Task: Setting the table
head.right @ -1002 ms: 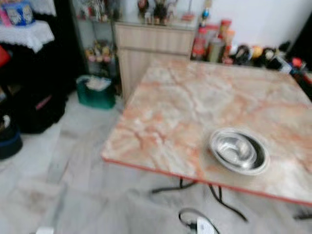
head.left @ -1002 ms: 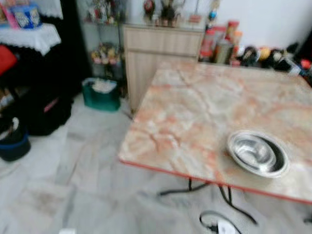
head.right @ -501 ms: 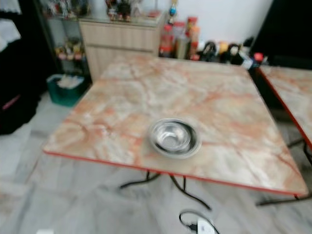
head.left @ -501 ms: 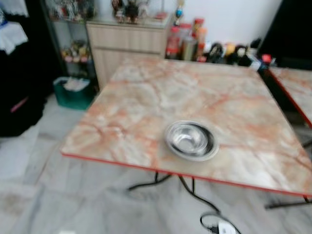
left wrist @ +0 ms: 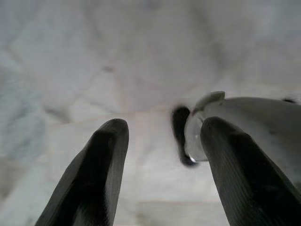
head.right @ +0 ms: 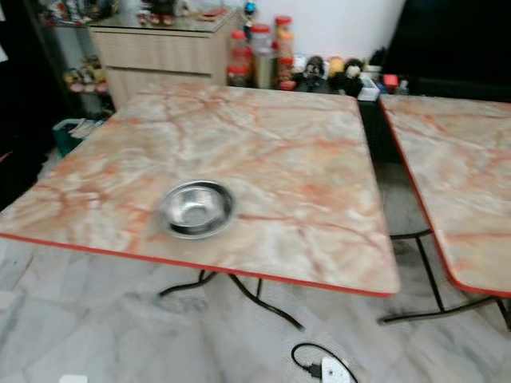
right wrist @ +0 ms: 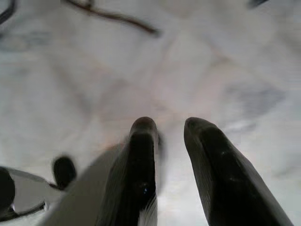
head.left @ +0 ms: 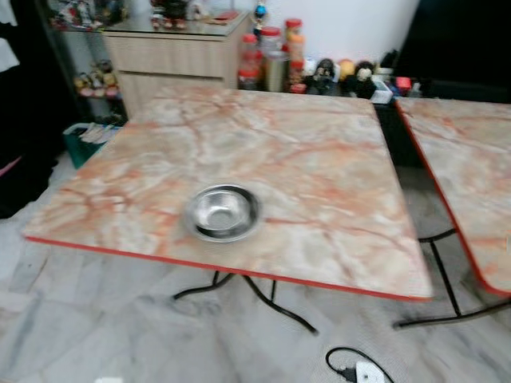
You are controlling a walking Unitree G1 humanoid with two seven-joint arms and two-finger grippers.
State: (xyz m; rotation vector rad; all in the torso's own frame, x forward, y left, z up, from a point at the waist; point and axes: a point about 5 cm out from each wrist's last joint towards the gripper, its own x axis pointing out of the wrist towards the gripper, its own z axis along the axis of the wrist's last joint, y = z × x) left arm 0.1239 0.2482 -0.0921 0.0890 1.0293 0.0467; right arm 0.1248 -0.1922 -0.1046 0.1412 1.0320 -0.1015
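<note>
A shiny steel bowl [head.left: 222, 212] stands with a smaller one inside it on the pink marbled table [head.left: 311, 152], close to its red near edge and left of the middle. Both arms hang low over the pale floor tiles. In the left wrist view my left gripper [left wrist: 164, 127] is open, its black fingers [left wrist: 106, 165] wide apart with nothing between them. In the right wrist view my right gripper [right wrist: 169, 125] is open by a narrower gap and also holds nothing.
A second marbled table [head.left: 467, 159] stands to the right across a narrow gap. Behind are a wooden cabinet [head.left: 176, 52], jars and bottles [head.left: 271, 60] and a green basket [head.left: 84, 136]. Black table legs [head.left: 255, 291] stand on the floor, and a cable with a plug [head.left: 359, 369] is on my own arm.
The camera has swung to the right, so the table and bowl sit further left in the picture and the second table has come into view. The bowl itself has not moved.
</note>
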